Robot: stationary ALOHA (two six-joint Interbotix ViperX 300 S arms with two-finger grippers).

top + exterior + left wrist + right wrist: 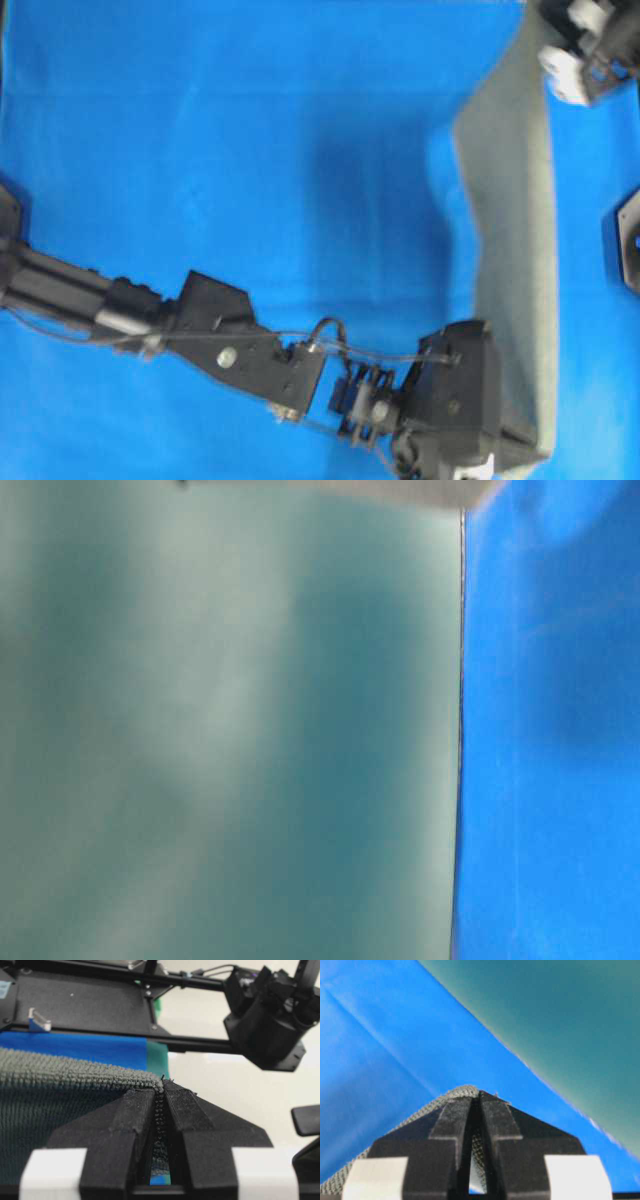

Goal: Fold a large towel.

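Note:
The grey-green towel hangs as a long band over the right side of the blue sheet, stretched between my two grippers. My left gripper has reached across to the bottom right and is shut on a towel corner. In the left wrist view that gripper pinches the terry edge between its jaws. My right gripper at the top right is shut on the other end. From the right wrist camera, its gripper shows cloth clamped in the slot.
The blue sheet covers the table. A black mount sits at the right edge. In the table-level view a blurred grey-green surface fills the left, with blue sheet beside it. The other arm hangs above in the left wrist view.

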